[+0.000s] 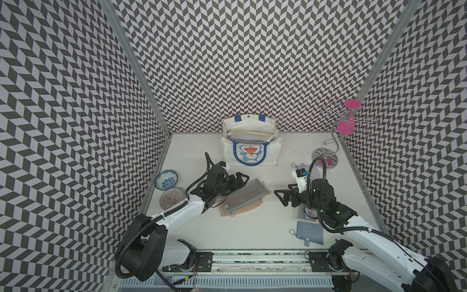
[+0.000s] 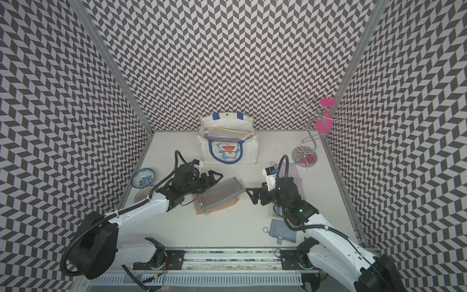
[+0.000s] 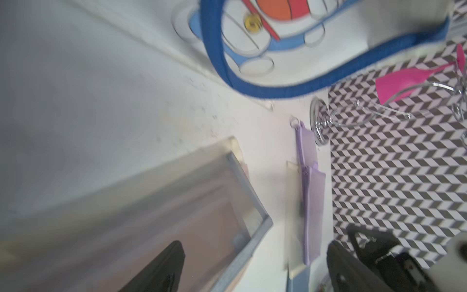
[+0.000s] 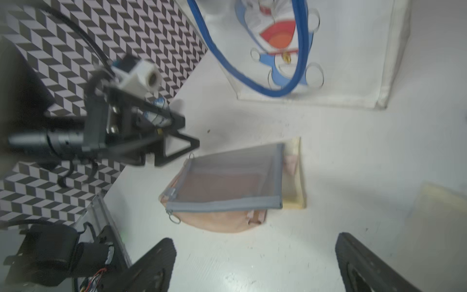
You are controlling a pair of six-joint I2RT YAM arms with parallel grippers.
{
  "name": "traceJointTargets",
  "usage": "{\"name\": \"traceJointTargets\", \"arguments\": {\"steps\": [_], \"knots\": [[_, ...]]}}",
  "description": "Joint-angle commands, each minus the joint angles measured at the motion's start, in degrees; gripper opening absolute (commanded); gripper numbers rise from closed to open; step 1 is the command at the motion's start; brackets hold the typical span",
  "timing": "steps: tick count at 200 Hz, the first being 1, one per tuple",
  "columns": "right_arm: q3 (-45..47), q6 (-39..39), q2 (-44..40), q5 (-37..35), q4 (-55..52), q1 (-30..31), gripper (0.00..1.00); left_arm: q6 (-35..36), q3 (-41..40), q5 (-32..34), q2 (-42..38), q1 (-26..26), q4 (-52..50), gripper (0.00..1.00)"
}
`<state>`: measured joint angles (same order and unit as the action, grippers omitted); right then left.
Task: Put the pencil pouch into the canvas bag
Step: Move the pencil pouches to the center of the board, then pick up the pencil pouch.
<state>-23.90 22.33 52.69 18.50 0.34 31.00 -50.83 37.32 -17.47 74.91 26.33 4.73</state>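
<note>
One canvas bag (image 1: 270,154), one wire stand (image 1: 326,154) and one pink glass (image 1: 345,129) are counted. Two bowls are seen: a blue-patterned bowl (image 1: 166,179) and a ribbed bowl (image 1: 169,199). Three pouches are stacked: grey mesh pouch (image 1: 246,196), peach pouch (image 1: 242,211), cream pouch (image 4: 294,199). At least three more are seen apart, some partly hidden: purple pouch (image 3: 310,202), pale pouch (image 3: 293,192), grey-blue pouch (image 1: 309,232).

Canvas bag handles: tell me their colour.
Blue; the handles show best in the right wrist view.

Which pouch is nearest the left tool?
The grey mesh pouch, atop the peach pouch mid-table; left tool is at its edge; purple pouch and blue-grey pouch lie by the right arm.
</note>
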Motion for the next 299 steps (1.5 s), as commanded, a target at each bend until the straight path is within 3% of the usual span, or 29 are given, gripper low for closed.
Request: {"name": "traceJointTargets", "arguments": {"steps": [1, 12, 27, 48, 87, 129, 161, 208, 234, 299], "knots": [[3.8, 7.8, 3.6, 9.7, 13.2, 0.0, 0.99, 8.3, 1.1, 2.3, 3.3, -2.6, -3.6, 0.89], [4.3, 9.5, 6.9, 12.1, 17.0, 0.1, 0.99, 10.7, 3.0, 3.8, 6.0, -2.8, -5.3, 0.9], [2.6, 9.2, 11.9, 13.7, 18.1, 0.4, 1.0, 14.3, 4.7, 4.5, 10.3, -2.9, -6.3, 0.99], [1.7, 9.7, 16.2, 13.5, 21.3, 1.0, 0.99, 16.7, 5.8, 1.7, 14.7, -3.0, -6.5, 0.99], [0.2, 9.7, 23.6, 14.1, 24.4, 1.3, 0.98, 15.7, 2.7, -0.9, 14.8, 1.1, -4.3, 0.99], [-0.9, 10.1, 28.9, 15.1, 27.5, 1.3, 0.96, 10.6, -2.4, -1.4, 10.7, 6.0, -1.1, 0.89], [-1.3, 10.2, 31.1, 15.0, 29.0, 1.3, 0.94, 8.1, -4.1, -1.7, 8.7, 8.6, -0.5, 0.74], [-0.9, 11.3, 32.1, 14.2, 30.8, 1.3, 0.72, 6.8, -4.6, -2.0, 7.1, 10.5, -0.8, 0.7], [-1.2, 11.2, 33.6, 14.5, 31.3, 1.3, 0.71, 6.3, -5.2, -2.3, 6.4, 11.3, -0.3, 0.62], [-1.9, 14.5, 37.6, 17.2, 39.0, 1.2, 0.69, 5.5, -4.5, -3.9, 7.4, 12.6, 1.0, 0.57]]}}
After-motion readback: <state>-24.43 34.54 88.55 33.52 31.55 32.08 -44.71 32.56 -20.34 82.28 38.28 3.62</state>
